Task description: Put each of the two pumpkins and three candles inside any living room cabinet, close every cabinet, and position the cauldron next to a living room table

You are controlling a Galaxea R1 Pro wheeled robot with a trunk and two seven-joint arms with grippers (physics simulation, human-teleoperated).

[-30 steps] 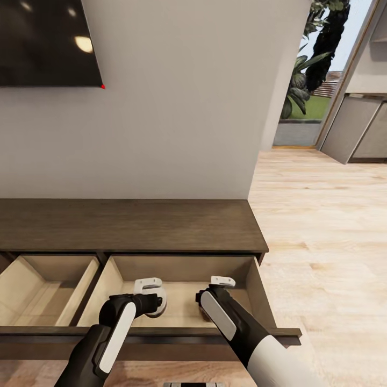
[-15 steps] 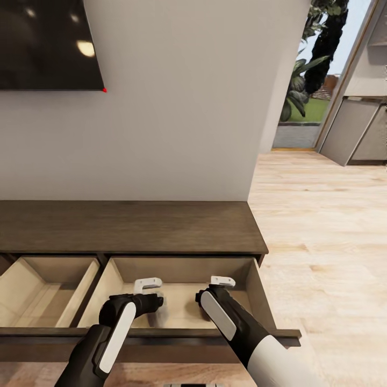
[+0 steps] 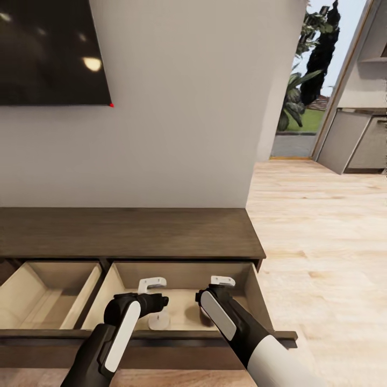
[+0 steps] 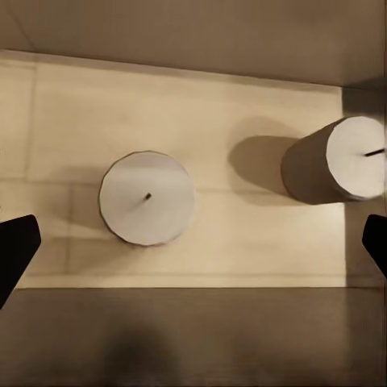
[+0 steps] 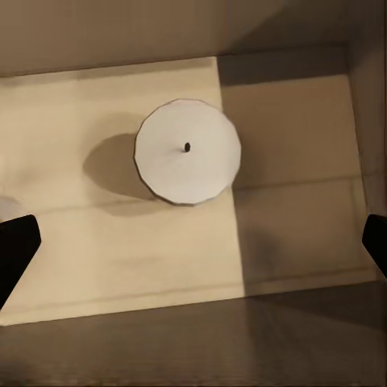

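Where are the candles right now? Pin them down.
Two candles stand upright and apart on the pale floor of the cabinet's open right-hand drawer: one under the left gripper, the other under the right gripper.

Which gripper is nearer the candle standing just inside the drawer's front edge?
Left. The left gripper hangs open right above that candle; the right gripper is off to its side.
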